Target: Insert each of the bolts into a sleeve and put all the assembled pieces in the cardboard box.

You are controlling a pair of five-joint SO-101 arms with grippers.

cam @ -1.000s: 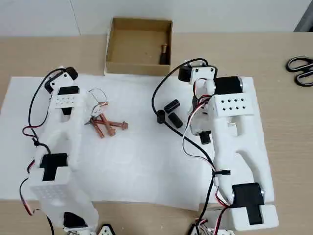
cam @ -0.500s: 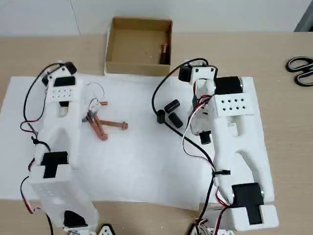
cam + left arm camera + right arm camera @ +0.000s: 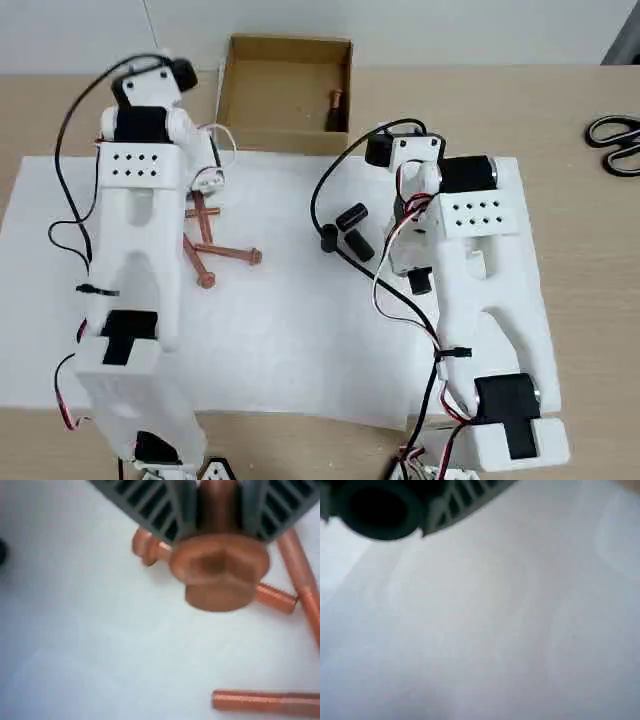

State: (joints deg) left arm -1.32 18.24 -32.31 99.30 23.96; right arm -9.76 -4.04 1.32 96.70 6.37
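The left gripper [image 3: 218, 510] is clamped on a bolt [image 3: 217, 572], its ribbed grey fingers [image 3: 145, 502] pressed against either side of the shank just behind the head. The bolt's flanged hex head faces the left wrist camera and its shank runs back between the fingers, so its long axis lies along the gripper rather than across it. It hangs clear of the white paper [image 3: 290, 340], just above the three loose bolts [image 3: 228, 256]. In the high view these lie beside the left arm, a short way in front of the box [image 3: 285, 135]: two lie crosswise, and one lies on a slant, its shank near the tip of one of them. The right gripper [image 3: 385, 505] seems closed on a black sleeve [image 3: 376, 511], though this close view leaves the grip unsure; the sleeve's open bore faces the right wrist camera, above bare paper. Three loose sleeves [image 3: 351, 216] lie close together on the paper beside the right arm. One assembled piece [image 3: 337, 108] rests in the box against its right wall, its long axis running front to back.
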